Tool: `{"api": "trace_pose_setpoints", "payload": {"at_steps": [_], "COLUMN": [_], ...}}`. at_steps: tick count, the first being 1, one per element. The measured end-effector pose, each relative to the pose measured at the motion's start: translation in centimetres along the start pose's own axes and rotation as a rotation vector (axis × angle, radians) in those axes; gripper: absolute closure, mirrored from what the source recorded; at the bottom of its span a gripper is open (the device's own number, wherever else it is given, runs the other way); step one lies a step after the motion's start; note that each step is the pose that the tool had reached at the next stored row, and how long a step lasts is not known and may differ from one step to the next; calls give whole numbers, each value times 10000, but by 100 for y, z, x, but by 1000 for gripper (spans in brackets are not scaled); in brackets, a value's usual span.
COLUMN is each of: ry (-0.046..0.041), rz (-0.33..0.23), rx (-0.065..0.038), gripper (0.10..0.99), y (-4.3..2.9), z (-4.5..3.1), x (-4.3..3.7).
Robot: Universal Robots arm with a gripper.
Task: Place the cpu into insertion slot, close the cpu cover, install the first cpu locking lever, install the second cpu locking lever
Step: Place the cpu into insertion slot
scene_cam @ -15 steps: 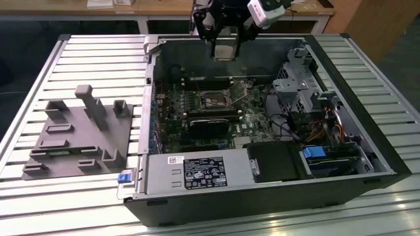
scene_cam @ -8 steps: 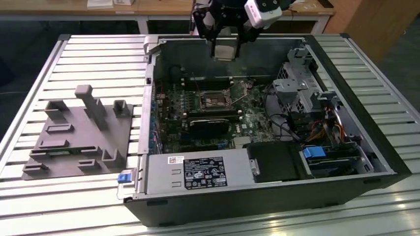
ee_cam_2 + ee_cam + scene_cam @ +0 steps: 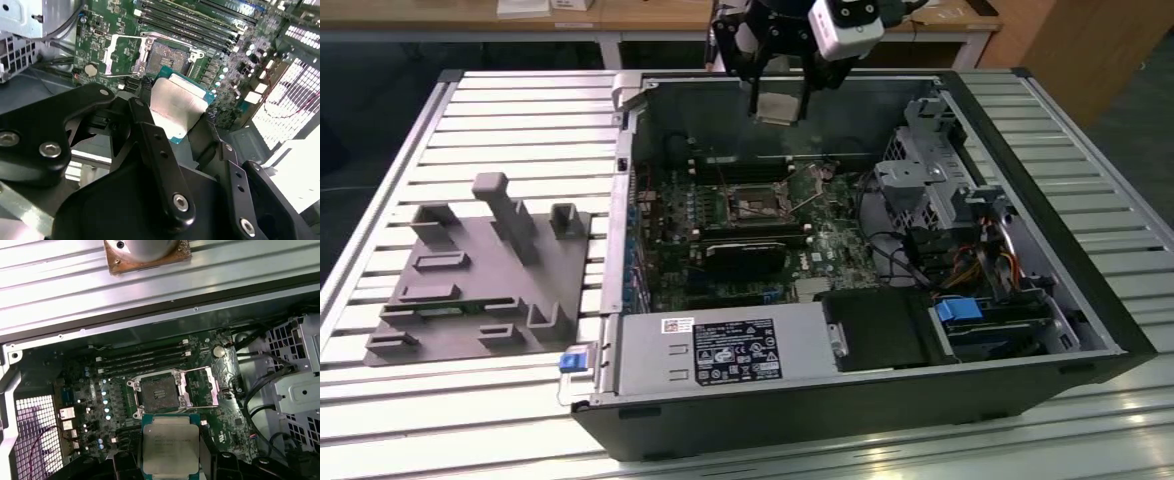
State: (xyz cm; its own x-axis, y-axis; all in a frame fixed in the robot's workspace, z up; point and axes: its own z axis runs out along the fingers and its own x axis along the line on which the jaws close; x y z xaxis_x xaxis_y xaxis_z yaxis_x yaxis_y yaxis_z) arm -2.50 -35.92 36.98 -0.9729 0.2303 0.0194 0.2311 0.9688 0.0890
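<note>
My gripper (image 3: 778, 98) hangs above the open computer case (image 3: 1067, 300), shut on the cpu (image 3: 777, 104), a flat silvery square with a green edge. In both wrist views the cpu (image 3: 177, 106) (image 3: 170, 444) sits between the black fingers (image 3: 150, 131), held well above the motherboard. The insertion slot (image 3: 159, 392) (image 3: 170, 57) (image 3: 754, 205) lies bare and open below it. The cpu cover (image 3: 200, 386) (image 3: 122, 54), a thin metal frame, is flipped open and lies beside the slot.
Memory slots (image 3: 140, 360) run along one side of the slot. A drive cage (image 3: 921, 170) and cables fill the case at the exterior view's right, and a power supply (image 3: 720, 350) sits at the front. A grey fixture plate (image 3: 480, 270) lies on the slatted table.
</note>
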Motion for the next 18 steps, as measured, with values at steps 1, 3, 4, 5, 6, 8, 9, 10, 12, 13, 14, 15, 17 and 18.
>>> {"api": "trace_pose_setpoints", "payload": {"at_steps": [1,3,4,5,6,8,9,10,12,13,14,15,17,18], "ry": [-8,-22,-30,-37,-44,-56,-61,-65,-73,-77,-79,-82,-88,-90], "rz": [90,245,332,409,483,621,677,722,811,853,880,911,984,1006], "rx": [-2,-5,-7,-9,-10,-13,-14,-15,-17,-18,-17,-18,-19,-20], "gripper": [545,545,545,545,545,545,545,545,545,545,545,545,545,545], "y": [0,0,0,0,0,-1,0,0,0,0,0,-1,-2,-2], "z": [1,3,4,5,6,6,7,8,9,9,10,11,11,12], "x": [0,0,0,0,0,0,0,0,0,0,0,1,5,5]}}
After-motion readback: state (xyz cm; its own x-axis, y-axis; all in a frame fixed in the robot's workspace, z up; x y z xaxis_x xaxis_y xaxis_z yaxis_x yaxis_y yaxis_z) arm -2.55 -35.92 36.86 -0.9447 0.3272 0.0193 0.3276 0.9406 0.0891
